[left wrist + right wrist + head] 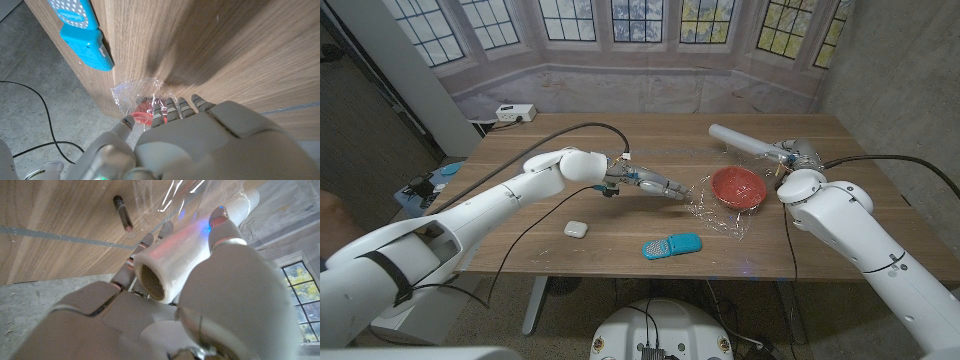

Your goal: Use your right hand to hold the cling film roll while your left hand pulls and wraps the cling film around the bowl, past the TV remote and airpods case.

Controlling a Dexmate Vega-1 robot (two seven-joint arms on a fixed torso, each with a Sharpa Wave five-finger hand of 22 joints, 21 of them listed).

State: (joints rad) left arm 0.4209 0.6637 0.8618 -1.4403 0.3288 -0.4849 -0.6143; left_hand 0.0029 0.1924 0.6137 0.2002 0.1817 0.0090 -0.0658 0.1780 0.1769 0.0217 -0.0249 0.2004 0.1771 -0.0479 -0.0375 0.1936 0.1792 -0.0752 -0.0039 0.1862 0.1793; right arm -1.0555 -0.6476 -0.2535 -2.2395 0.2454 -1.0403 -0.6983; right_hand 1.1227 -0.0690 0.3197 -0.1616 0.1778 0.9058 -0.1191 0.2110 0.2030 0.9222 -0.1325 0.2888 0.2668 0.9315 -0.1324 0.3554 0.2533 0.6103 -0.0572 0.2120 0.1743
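Head view checked first. Right hand [790, 158] clasped on roll [745, 141], held just behind bowl [738, 187]; right wrist view confirms fingers [220, 220] wrapped round roll [185, 250], cardboard core end visible. Film [715, 212] drawn off roll and lying crumpled over and around bowl, mostly on bowl's front and left side. Left hand [660, 187] stretched toward bowl's left rim; left wrist view shows fingers [170, 107] at film [137, 92] with red of bowl [142, 112] beneath; film not pinched, at most touched. Remote [671, 245] in front of bowl, slightly left, near desk [520, 180] front edge; case [576, 229] well left of bowl.

Progress judged: holding of roll done, pull under way, wrap partial and loose; film not yet taut or tucked round bowl.

Containers: bowl red, upright, apparently empty under film. Case closed.
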